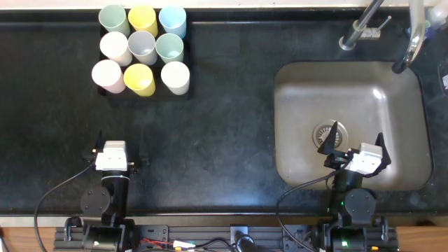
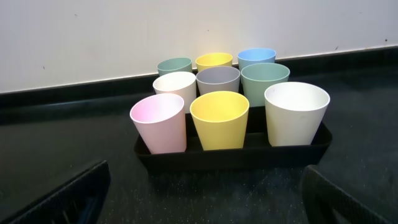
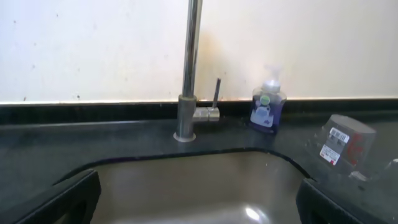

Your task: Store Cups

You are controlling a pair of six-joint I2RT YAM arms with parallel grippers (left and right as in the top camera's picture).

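Observation:
Several cups stand upright in three rows in a black tray [image 1: 158, 92] [image 2: 236, 158] at the back left of the dark counter. The front row holds a pink cup [image 1: 107, 75] [image 2: 159, 124], a yellow cup [image 1: 139, 79] [image 2: 219, 119] and a white cup [image 1: 175, 77] [image 2: 296, 113]. Behind them are white, grey, green, yellow and blue cups. My left gripper [image 1: 115, 145] [image 2: 205, 180] is open and empty, well short of the tray and facing it. Over the sink's near side, my right gripper [image 1: 355, 140] [image 3: 198, 186] is open and empty.
The steel sink [image 1: 392, 91] [image 3: 186, 180] takes up the right side, with a drain [image 1: 325, 131]. A faucet [image 1: 364, 28] [image 3: 188, 74] stands behind it. A soap bottle [image 3: 268, 107] and a clear labelled container [image 3: 345, 142] sit by the sink's far right.

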